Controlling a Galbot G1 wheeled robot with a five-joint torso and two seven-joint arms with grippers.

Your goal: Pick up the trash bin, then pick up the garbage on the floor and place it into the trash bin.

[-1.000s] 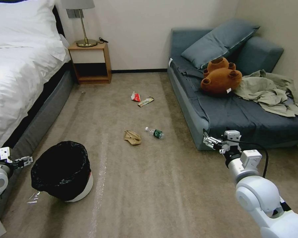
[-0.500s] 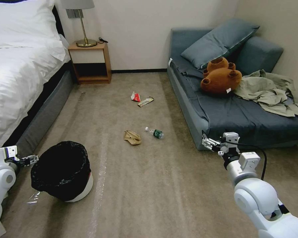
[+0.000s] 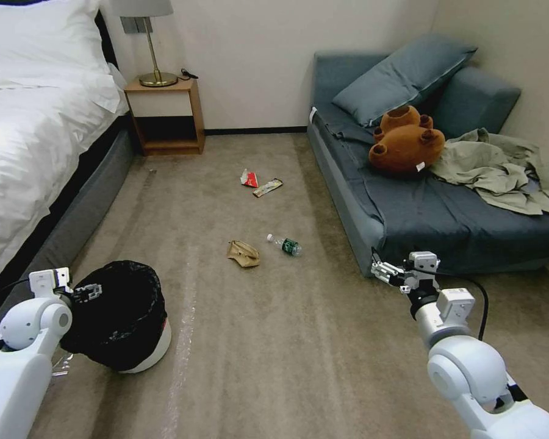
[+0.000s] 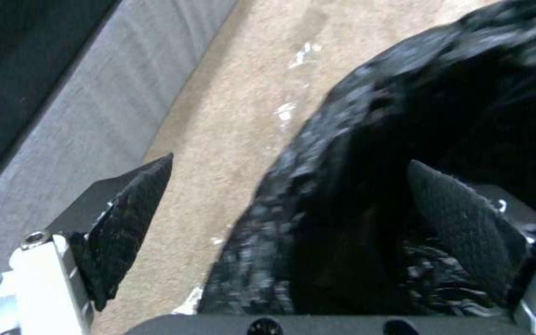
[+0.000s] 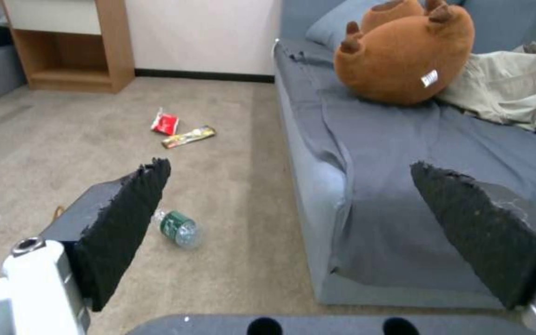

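My left gripper (image 4: 286,195) is spread wide astride the black-bagged rim of the trash bin (image 3: 125,317), which stands on the carpet beside the bed (image 3: 30,134). My right gripper (image 3: 381,271) hangs open near the sofa (image 3: 421,213).

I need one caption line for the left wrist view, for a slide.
Open left gripper straddling the rim of the small round bin lined with crinkly black plastic bag, above tan carpet.
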